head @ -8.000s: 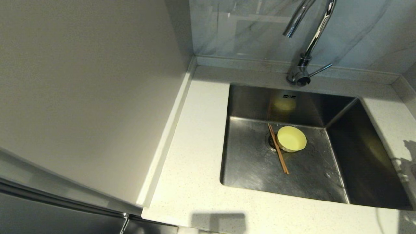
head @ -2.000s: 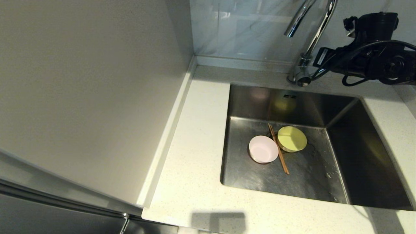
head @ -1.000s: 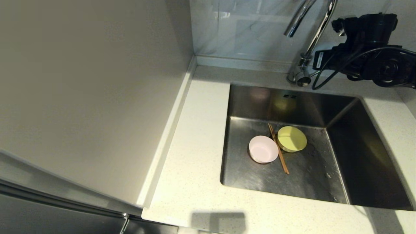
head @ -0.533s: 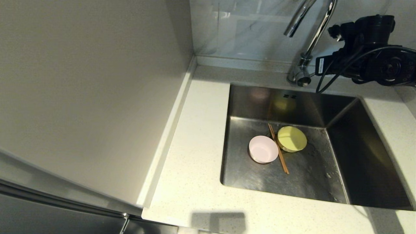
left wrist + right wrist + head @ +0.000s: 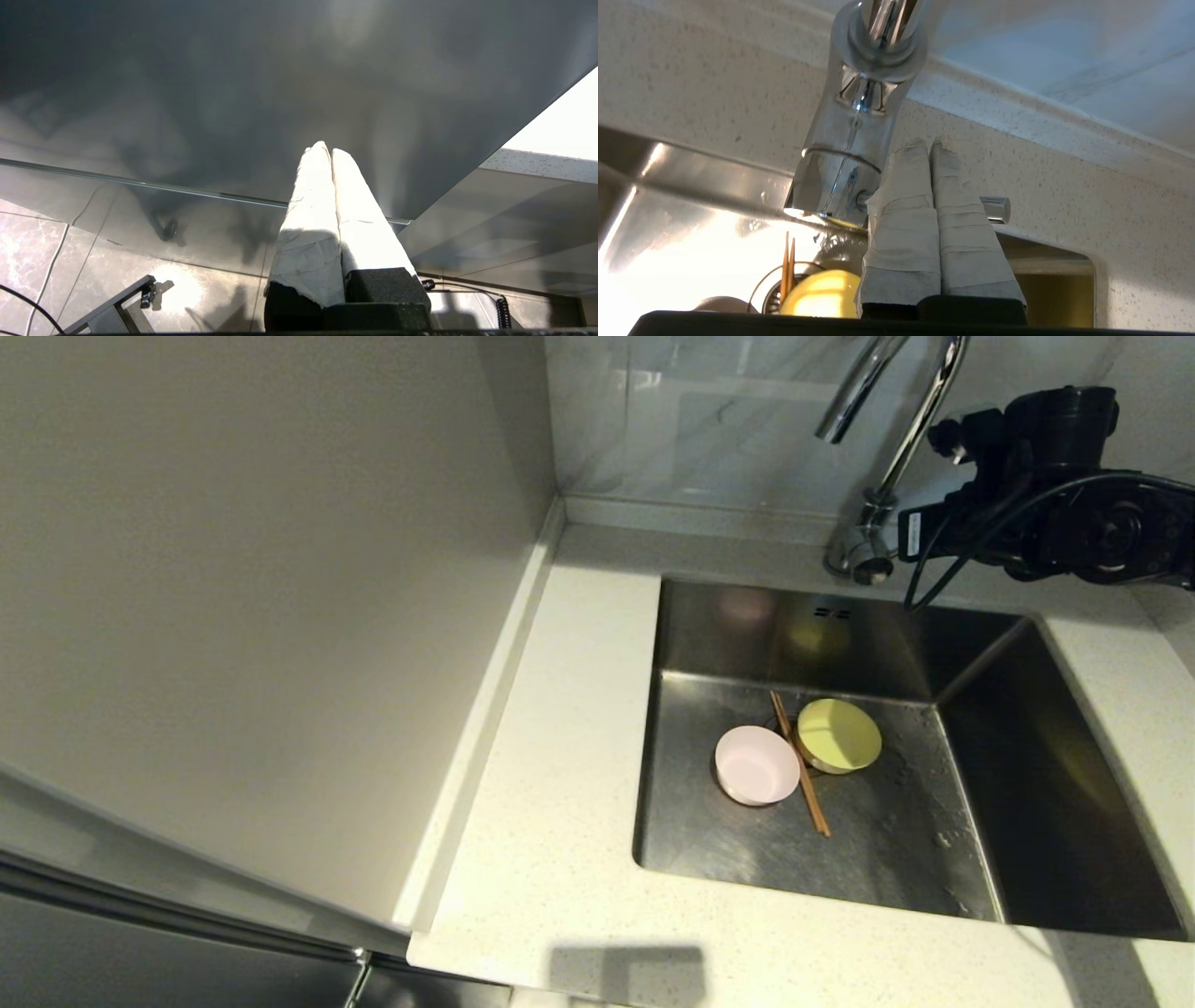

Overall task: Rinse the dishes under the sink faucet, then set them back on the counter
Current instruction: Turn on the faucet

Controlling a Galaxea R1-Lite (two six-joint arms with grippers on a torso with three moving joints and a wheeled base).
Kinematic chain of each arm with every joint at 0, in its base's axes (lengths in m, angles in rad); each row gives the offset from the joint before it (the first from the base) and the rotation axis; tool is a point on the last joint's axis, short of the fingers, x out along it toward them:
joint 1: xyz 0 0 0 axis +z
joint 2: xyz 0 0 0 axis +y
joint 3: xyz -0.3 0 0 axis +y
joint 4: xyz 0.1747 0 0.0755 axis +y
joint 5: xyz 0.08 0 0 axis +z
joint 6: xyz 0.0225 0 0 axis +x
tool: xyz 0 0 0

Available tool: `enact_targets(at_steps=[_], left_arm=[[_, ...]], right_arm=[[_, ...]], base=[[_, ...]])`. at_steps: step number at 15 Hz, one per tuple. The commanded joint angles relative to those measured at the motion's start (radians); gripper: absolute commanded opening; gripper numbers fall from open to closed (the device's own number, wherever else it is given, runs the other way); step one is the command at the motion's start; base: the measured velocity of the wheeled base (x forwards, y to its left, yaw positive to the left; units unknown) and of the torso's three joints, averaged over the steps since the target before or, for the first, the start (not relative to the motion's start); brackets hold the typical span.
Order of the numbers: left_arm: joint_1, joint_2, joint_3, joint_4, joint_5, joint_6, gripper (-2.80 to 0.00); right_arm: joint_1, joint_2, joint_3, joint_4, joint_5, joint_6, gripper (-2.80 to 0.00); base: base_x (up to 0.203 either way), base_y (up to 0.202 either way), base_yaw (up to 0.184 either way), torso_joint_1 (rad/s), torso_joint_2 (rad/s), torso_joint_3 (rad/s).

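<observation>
The right hand (image 5: 930,142), fingers pressed together and holding nothing, has moved closer to the tall chrome gooseneck faucet (image 5: 859,140), now at its thin lever (image 5: 995,208), likely to start water; the dishes lie below it in the steel sink (image 5: 1055,803)

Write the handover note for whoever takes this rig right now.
Right gripper: shut, holding nothing, fingertips at the faucet base, in front of its lever handle.
Left gripper: shut, empty, parked out of the head view, beside a dark panel.
Yellow bowl, pink dish and chopsticks all lie on the sink floor, chopsticks between the two dishes, over the drain.
Done: dishes loaded in the sink.
Left: no water is visible from the spout, so turn the faucet on, rinse each piece, shut it off, return everything to the counter.
</observation>
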Motion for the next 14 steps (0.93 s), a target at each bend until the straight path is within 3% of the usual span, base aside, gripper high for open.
enact_targets(at_steps=[1,14], left_arm=[[0.0,-0.003,0.0,0.0,0.001,0.0,-2.8],[0.0,-0.003,0.0,0.0,0.001,0.0,-2.8]], right_arm=[[0.0,-0.006,0.001,0.03,-0.002,-0.003,-2.8],[-0.003,-0.071,0.008,0.235,0.001,0.011,-2.8]], base=[[0.0,0.0,0.0,0.0,0.0,0.0],[0.0,0.0,0.0,0.0,0.0,0.0]])
